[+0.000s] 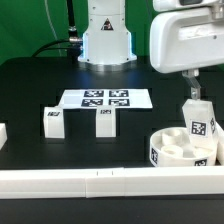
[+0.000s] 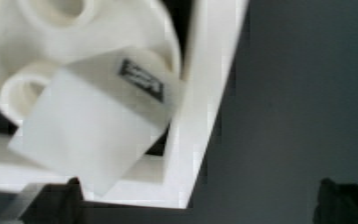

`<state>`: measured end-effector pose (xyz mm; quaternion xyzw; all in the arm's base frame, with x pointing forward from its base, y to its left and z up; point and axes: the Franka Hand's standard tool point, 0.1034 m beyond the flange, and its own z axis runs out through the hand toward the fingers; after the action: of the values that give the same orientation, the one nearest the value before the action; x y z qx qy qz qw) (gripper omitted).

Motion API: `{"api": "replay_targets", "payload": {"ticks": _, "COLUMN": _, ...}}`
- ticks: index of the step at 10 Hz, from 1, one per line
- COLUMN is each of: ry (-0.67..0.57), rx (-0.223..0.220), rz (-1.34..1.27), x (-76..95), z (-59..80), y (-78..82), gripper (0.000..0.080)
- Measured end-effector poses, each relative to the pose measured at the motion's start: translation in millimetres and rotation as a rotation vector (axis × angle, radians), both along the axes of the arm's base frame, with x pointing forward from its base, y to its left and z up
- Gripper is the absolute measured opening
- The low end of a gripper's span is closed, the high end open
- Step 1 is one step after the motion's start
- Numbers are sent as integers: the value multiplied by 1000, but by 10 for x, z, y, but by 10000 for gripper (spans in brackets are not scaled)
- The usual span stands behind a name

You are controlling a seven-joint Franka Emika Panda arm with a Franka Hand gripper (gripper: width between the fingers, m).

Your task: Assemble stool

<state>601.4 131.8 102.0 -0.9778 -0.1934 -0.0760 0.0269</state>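
Observation:
The round white seat disc (image 1: pixel 176 150) lies at the exterior view's right, against the front rail. One white leg (image 1: pixel 197 121) stands tilted in one of its sockets, tag facing forward. My gripper (image 1: pixel 192 94) hangs just above that leg's top. In the wrist view the jaws stand wide apart (image 2: pixel 202 202). The leg (image 2: pixel 91 125) leans over the seat (image 2: pixel 43 40), with its near corner close by one finger (image 2: pixel 48 200), and nothing is clamped. Two more legs stand on the table, one (image 1: pixel 53 121) at the left and one (image 1: pixel 105 121) in the middle.
The marker board (image 1: pixel 105 99) lies flat behind the two loose legs. A long white rail (image 1: pixel 90 181) runs along the table's front edge and shows in the wrist view (image 2: pixel 208 100) beside the seat. The robot base (image 1: pixel 105 40) stands at the back.

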Motion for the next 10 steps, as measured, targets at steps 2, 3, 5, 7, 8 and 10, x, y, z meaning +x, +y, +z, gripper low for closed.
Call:
{"api": "replay_targets", "payload": {"ticks": 2, "ry": 2, "rx": -38, "rz": 201, "x": 4, "z": -41, "y": -65, "gripper": 649}}
{"api": "replay_targets", "payload": {"ticks": 3, "ry": 7, "rx": -43, "rz": 239, "x": -2, "z": -55, "y": -120, "gripper": 649}}
{"api": "replay_targets", "payload": {"ticks": 5, "ry": -4, "rx": -69, "rz": 358, "x": 7, "z": -53, "y": -148, "gripper": 649}}
{"api": "replay_targets", "payload": {"ticks": 7, "ry": -9, "rx": -100, "rz": 473, "x": 27, "z": -69, "y": -154, "gripper": 649}}
{"api": "replay_targets", "payload": {"ticks": 8, "ry": -12, "rx": -123, "rz": 571, "x": 50, "z": -83, "y": -172, "gripper": 649}}
{"api": "replay_targets", "payload": {"ticks": 10, "ry": -10, "rx": -137, "rz": 628, "x": 59, "z": -122, "y": -191, "gripper": 649}}
